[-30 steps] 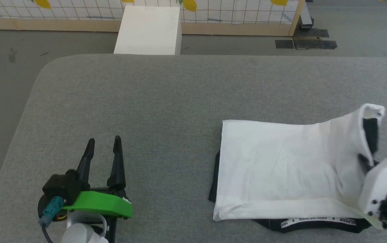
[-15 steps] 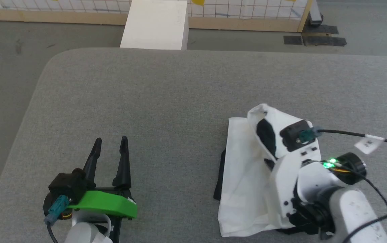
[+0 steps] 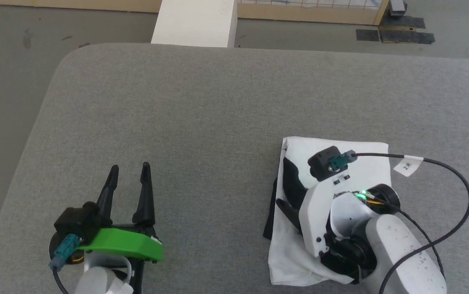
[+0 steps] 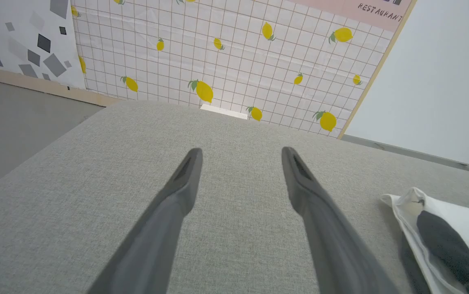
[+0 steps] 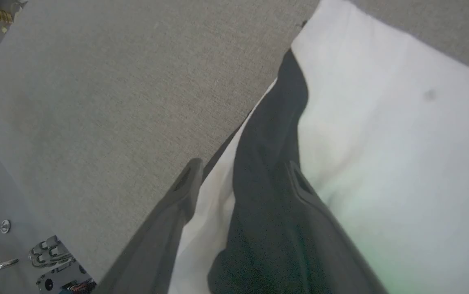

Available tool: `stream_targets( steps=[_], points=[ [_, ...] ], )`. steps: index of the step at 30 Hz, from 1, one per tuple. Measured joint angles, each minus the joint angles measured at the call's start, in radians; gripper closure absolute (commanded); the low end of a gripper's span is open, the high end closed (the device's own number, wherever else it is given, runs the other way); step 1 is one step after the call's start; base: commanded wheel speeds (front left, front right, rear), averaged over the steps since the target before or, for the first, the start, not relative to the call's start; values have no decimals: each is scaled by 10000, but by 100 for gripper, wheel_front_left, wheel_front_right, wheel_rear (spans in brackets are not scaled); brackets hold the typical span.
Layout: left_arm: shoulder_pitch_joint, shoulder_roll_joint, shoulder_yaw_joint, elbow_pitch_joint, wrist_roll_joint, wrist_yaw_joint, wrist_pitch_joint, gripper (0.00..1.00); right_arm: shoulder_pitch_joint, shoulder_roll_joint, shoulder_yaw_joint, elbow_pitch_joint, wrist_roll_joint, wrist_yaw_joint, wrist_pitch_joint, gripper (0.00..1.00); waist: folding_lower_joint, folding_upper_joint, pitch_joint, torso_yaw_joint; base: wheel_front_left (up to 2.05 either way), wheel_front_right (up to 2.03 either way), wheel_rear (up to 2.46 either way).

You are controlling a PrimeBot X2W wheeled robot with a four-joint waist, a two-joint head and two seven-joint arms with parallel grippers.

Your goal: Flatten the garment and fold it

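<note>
Head view: we see the left gripper (image 3: pixel 130 166) with fingers spread, over the bare grey padded table (image 3: pixel 218 114). The right gripper (image 3: pixel 282 181) has its fingers apart, held above the folded T-shirt (image 3: pixel 371 169), tips at the shirt edge nearest the left gripper.
Left wrist view: fingers wide apart, T-shirt off to their right.
Right wrist view: fingers parted, the shirt's black cloth (image 5: pixel 267 134) between them, white cloth right of them, table left.
</note>
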Motion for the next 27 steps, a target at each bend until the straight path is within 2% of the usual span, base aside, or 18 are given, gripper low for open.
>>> stream_targets(
  steps=[6,9,12,16,21,27],
  points=[
    [9,-2,46,27,2,-10,0,0,71,6,-109,-1440,1191,0,-1866,0,0,0,-239,-197,0,0,0],
    [23,-2,90,21,2,-13,-2,0,367,17,-535,-2209,1649,0,-2995,0,0,0,-372,-350,0,0,0],
    [35,-2,146,10,2,-44,-2,0,803,21,-1384,-2673,1774,0,-4082,0,0,0,-497,-536,0,0,0],
    [45,-4,127,15,2,-54,0,0,1468,8,-2869,-2652,2790,-2,-5294,0,0,0,-656,-787,0,0,0],
    [60,-4,92,44,2,-56,0,0,1994,-6,-4113,-1707,3745,-2,-5513,0,0,0,-811,-1019,0,0,0],
    [61,-4,35,50,6,-56,-2,0,2220,-4,-4872,-128,4629,-2,-4748,0,0,1,-855,-1094,0,0,0]
  ],
)
